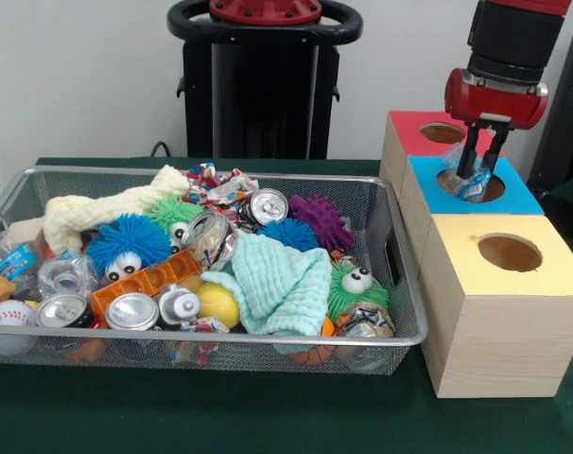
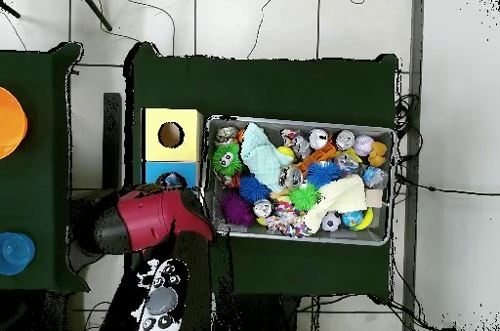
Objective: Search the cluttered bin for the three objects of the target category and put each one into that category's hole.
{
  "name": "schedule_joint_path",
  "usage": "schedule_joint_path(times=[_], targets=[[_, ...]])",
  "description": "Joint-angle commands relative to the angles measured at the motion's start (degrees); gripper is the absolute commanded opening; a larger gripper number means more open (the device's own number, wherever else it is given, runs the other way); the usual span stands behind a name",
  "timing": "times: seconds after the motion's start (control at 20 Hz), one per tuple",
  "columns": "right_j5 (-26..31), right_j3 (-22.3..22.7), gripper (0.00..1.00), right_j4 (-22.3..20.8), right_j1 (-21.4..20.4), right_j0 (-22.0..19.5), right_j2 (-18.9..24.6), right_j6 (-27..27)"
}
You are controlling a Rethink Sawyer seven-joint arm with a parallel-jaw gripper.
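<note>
One crumpled clear plastic item (image 1: 473, 182) sits clamped between our fingers (image 1: 477, 168), right over the hole of the blue-topped box (image 1: 523, 197); it is not yet let go. We cannot see inside the hole, so how many went in before is unclear. Beside the fingers, the wire bin (image 1: 400, 333) on the desk holds more crinkled plastic pieces (image 1: 67, 274) to search out.

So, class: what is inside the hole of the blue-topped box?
The gripper holds a crumpled clear plastic item at the blue-topped box; its fingers grip it at the hole's rim. The hole's depths are hidden by the item and shadow.
</note>
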Motion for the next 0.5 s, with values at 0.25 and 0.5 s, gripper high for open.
schedule_joint_path(times=[0.25,0.5], targets=[[3.7,6.9,0.0,-2.2,10.0,-2.1,7.8,0.4],[3.8,6.8,1.0,-2.1,10.0,-2.2,7.9,0.4]])
